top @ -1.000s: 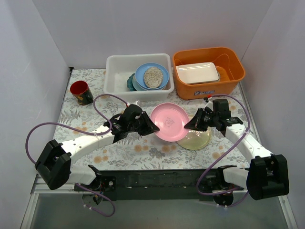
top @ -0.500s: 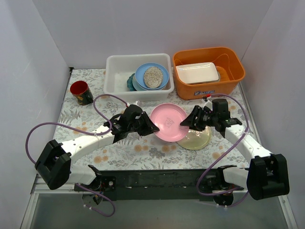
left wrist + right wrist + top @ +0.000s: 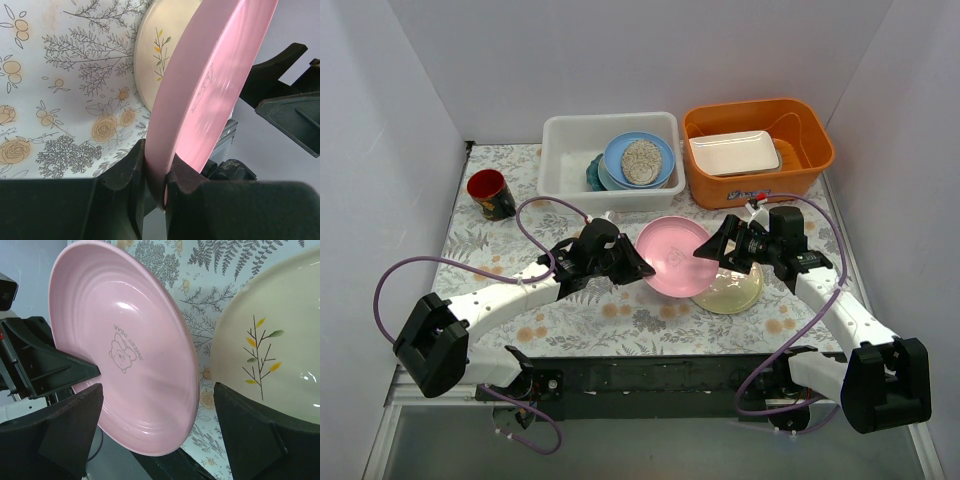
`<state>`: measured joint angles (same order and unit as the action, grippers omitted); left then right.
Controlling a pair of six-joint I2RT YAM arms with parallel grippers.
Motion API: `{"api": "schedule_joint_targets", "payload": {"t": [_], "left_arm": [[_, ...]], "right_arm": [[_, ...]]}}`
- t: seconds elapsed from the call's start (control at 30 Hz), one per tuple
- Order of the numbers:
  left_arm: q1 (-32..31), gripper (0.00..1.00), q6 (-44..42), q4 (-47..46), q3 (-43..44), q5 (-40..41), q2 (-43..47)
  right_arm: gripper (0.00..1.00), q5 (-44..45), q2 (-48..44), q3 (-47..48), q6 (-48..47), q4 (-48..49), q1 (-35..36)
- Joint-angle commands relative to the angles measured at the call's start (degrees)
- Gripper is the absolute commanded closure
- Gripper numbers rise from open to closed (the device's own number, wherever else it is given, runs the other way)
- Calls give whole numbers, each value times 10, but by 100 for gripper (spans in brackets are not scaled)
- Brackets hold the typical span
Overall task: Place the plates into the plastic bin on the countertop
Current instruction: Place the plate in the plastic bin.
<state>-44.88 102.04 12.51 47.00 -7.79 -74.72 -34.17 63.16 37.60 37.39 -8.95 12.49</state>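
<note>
A pink plate (image 3: 672, 255), printed with a small bear and the words SWEET DEAR, is being held tilted above the countertop (image 3: 620, 312), its near rim being pinched by the left gripper (image 3: 156, 169). A cream plate (image 3: 735, 290) with a painted sprig is lying flat on the fern-and-flower cloth, its left part being overlapped from above by the pink plate. The white plastic bin (image 3: 558, 150) is standing at the far edge. A stack is being kept inside it: a speckled oval plate (image 3: 642, 161) on a light blue plate (image 3: 663, 160), with a teal scalloped plate (image 3: 592, 173) showing beneath at the left.
</note>
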Motion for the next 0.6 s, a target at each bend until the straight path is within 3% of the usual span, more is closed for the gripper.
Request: {"api": "schedule_joint_targets", "payload": {"t": [0.0, 0.57], "left_arm": [[-3, 100, 2, -6, 17, -3, 26], [1, 100, -13, -5, 34, -2, -17]], "right_arm": [[2, 9, -7, 1, -2, 20, 2], [2, 3, 15, -3, -5, 36, 2]]}}
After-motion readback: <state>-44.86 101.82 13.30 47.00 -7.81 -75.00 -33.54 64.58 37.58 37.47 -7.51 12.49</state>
